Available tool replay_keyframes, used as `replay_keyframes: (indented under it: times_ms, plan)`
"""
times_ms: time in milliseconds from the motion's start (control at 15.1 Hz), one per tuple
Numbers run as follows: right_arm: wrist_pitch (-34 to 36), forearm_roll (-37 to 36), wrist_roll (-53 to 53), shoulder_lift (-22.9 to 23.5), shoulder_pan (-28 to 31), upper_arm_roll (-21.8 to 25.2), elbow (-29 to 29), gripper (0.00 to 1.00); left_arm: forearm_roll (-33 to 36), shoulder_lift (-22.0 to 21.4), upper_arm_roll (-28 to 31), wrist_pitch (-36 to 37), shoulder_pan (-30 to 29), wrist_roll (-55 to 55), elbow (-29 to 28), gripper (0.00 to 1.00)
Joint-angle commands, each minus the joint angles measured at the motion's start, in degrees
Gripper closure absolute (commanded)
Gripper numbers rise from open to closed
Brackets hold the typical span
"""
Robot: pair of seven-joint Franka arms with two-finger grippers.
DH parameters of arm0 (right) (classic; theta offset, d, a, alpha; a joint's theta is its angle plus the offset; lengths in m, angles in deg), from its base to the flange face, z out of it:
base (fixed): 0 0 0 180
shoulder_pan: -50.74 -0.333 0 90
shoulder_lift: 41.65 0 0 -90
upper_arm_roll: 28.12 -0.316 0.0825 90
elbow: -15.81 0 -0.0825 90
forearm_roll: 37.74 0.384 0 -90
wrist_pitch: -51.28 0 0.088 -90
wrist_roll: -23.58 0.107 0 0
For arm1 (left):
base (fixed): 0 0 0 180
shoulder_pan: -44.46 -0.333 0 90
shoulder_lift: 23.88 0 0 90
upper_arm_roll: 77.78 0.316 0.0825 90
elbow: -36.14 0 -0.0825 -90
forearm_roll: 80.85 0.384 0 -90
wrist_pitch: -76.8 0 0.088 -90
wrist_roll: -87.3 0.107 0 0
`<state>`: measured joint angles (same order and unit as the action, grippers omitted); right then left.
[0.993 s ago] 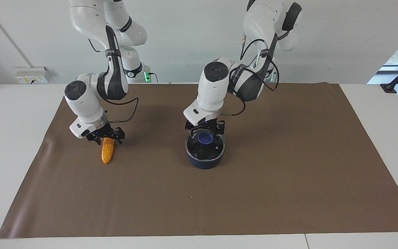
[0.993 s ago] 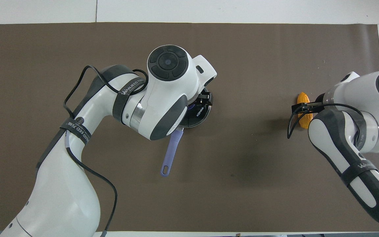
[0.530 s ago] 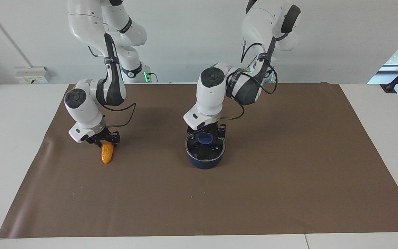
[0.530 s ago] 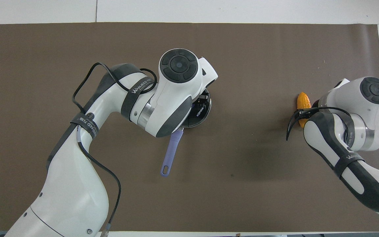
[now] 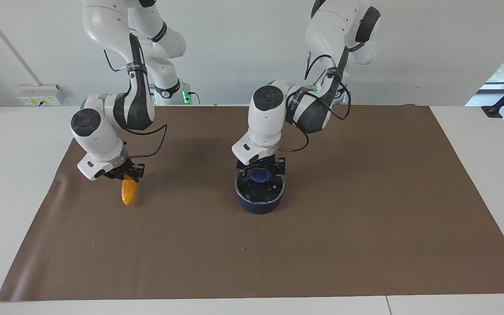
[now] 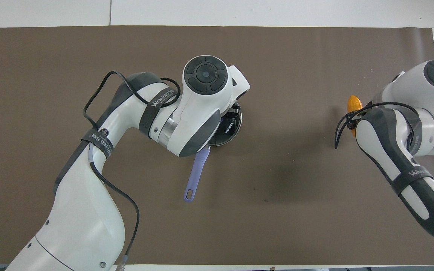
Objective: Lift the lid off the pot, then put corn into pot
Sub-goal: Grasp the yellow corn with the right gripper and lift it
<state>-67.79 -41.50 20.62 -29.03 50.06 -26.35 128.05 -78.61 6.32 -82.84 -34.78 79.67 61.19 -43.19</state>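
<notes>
While my left gripper [image 5: 260,168] sits low over the round clear glass lid [image 5: 260,189] with its blue knob [image 5: 260,175], the fingers are spread, not pressed on that knob. The lid rests on the small dark navy saucepan [image 5: 259,204], which stands near the middle of the brown mat [image 5: 365,218]; its long pale blue handle [image 6: 195,174] points toward my edge of the table. My right gripper [image 5: 126,174] pinches the small orange-yellow toy corn cob [image 5: 128,191] around its middle, raised over the mat toward the right arm's end of the table.

I judge two risks. If my grip on the knob is shallow or off-centre, the lid may tilt, slip and clatter back, or drag the pot. The cob is held around its middle, so a quick swing could twist it loose before the pot is open.
</notes>
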Motion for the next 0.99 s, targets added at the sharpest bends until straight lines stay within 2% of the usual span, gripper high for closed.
replay_keyframes:
  times_ms: [0, 132, 199, 265, 530, 596, 662, 927]
  plan:
    - [1.38, 0.42, -0.48, 1.01, -1.61, -0.37, -2.54, 1.0, 2.06, 1.17, 0.84, 0.4, 1.0, -0.08, 1.81, 0.08]
    - [1.56, 0.42, 0.84, 1.01, -1.7, -0.46, -2.55, 1.0, 2.77, 1.17, 0.84, 0.22, 1.0, -0.08, 1.64, 0.16]
    - [1.64, 0.42, 0.94, 1.01, -2.31, -0.37, -2.63, 1.0, 2.77, 1.17, 0.75, 0.22, 1.0, -0.08, 1.72, 0.24]
    - [1.65, 0.42, 0.94, 1.09, -2.57, -0.46, -2.64, 1.0, 2.68, 1.26, 0.75, 0.4, 1.0, -0.08, 1.81, 0.37]
    - [1.82, 0.42, 0.94, 1.01, -2.58, -0.46, -2.98, 1.0, 2.33, 1.26, 0.75, 0.49, 1.0, -0.08, 1.81, 0.82]
    - [2.0, 0.42, 0.94, 1.09, -2.58, -0.46, -3.16, 1.0, 2.24, 1.26, 0.75, 0.75, 1.0, -0.08, 1.9, 0.97]
    - [2.43, 0.42, 0.94, 1.09, -2.58, -0.46, -3.51, 1.0, 1.98, 1.17, 0.75, 1.18, 1.0, -0.08, 1.99, 1.0]
    - [2.7, 0.42, 0.94, 1.36, -2.49, -0.46, -3.86, 1.0, -2.4, -1.54, 0.84, 5.57, 0.39, -0.08, 2.86, 1.0]
